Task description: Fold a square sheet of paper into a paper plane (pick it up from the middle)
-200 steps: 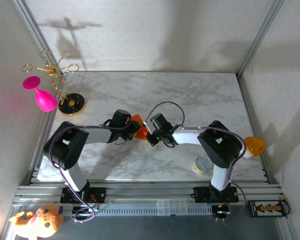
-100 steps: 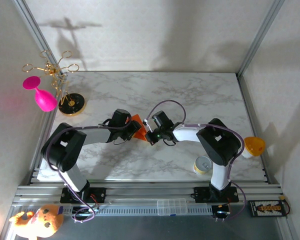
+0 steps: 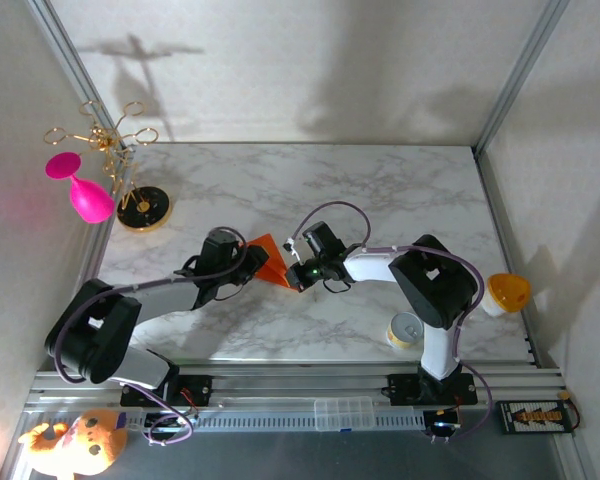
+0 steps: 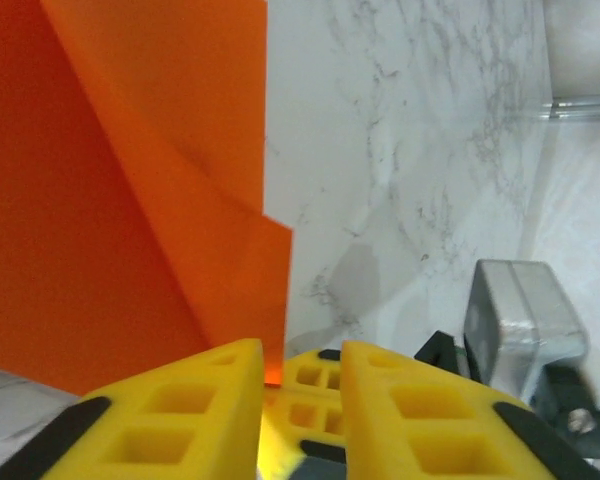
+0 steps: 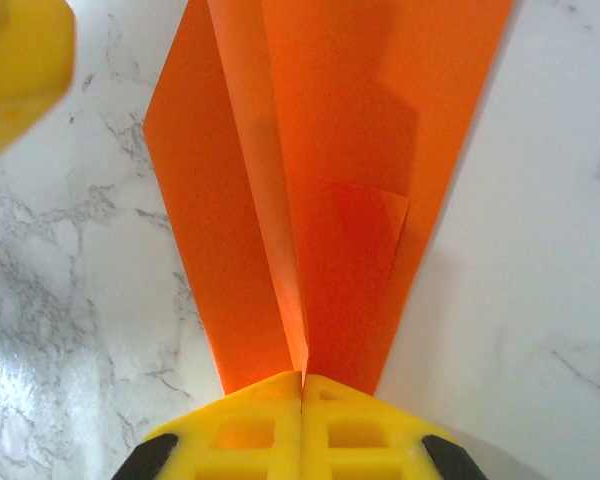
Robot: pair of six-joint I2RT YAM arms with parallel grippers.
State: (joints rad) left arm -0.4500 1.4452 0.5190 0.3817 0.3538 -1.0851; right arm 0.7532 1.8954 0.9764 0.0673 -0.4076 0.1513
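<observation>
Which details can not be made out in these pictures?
Top external: the left gripper and right gripper cover part of the folded orange paper.
Left wrist: the paper's lower corner goes behind a finger; contact is unclear.
Right wrist: shut fingers hide the paper's near end; a blurred yellow object is cut off top-left.

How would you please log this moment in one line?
step: folding | right claw: shut on paper plane | left claw: open at its edge

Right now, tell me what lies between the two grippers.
The folded orange paper, as the top view shows. The left gripper sits at the paper's left edge, and the right gripper is shut on its narrow end.
</observation>
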